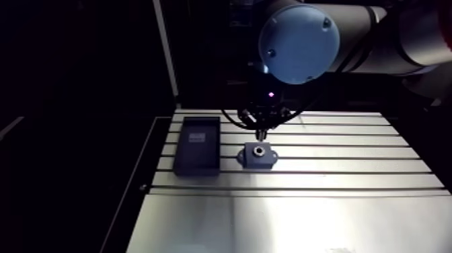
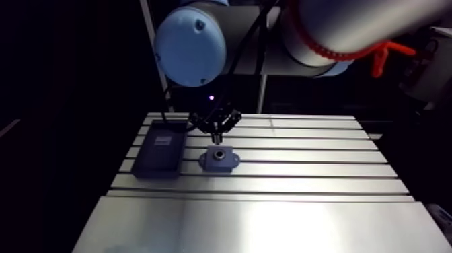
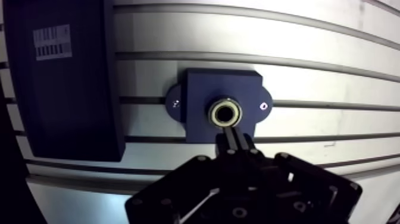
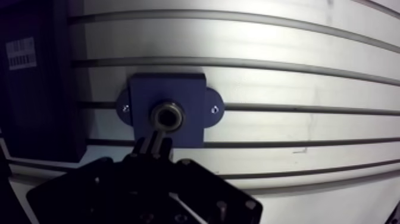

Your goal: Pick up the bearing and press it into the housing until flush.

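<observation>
Now, in the arm view you see the gripper (image 1: 261, 134) hanging just over the dark housing (image 1: 268, 160) on the slotted table (image 1: 303, 202), with a dark tray (image 1: 198, 145) beside the housing. In the wrist view you find the fingers (image 3: 230, 143) pressed together, holding nothing. Their tips are just beside the bearing (image 3: 212, 113), which sits in the housing's bore.

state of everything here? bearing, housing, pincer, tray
bearing: seated in the housing bore, not held; whether flush cannot be told
housing: flat on the table, bearing in its bore
pincer: shut, holding nothing, tips close by the bearing
tray: flat on the table beside the housing, label facing up
</observation>
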Action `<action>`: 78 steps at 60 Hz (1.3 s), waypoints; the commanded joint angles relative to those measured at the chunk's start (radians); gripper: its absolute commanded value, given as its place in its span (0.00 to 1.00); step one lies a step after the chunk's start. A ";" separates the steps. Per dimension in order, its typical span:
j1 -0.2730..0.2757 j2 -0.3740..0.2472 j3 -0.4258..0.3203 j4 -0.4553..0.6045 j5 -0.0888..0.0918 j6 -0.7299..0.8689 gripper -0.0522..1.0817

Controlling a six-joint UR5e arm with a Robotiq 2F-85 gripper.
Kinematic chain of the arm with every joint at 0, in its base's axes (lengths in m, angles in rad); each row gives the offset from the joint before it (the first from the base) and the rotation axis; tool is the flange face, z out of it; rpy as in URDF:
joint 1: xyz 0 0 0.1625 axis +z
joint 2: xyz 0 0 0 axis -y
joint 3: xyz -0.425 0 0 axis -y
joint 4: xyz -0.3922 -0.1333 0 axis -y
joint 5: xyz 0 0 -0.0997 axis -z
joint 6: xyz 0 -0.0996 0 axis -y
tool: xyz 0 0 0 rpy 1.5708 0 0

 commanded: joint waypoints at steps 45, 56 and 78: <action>-0.010 0.046 0.013 -0.042 0.009 -0.003 0.97; -0.010 0.052 0.014 -0.042 0.009 -0.005 0.97; -0.010 0.059 0.016 -0.042 0.009 -0.006 0.97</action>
